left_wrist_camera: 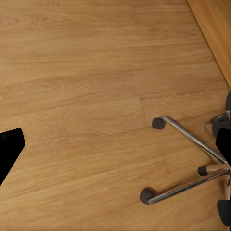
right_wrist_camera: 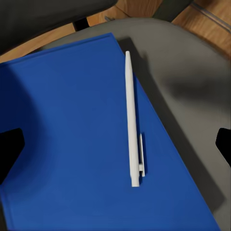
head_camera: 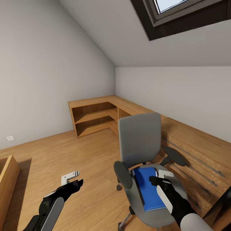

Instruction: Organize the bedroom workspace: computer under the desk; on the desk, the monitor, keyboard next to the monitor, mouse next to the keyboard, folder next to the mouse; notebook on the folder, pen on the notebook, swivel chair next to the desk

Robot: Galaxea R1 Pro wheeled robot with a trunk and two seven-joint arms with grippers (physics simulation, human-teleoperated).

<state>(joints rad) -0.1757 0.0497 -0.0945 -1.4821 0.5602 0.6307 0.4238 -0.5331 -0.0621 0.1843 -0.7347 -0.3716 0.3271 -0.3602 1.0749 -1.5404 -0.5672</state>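
Attic bedroom, wood floor [head_camera: 89, 160]: pen [right_wrist_camera: 131, 120] lies along folder [head_camera: 148, 189] edge on chair [head_camera: 140, 141] seat, right gripper [head_camera: 162, 177] spread above, left gripper [head_camera: 71, 179] spread over floor.

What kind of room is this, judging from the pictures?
Probably an attic room used as a study: a sloped grey ceiling with a dark-framed skylight, low wooden shelving, and a grey padded swivel chair.

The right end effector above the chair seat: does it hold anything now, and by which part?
Nothing is held. The right end effector is open above the folder, with the pen lying untouched.
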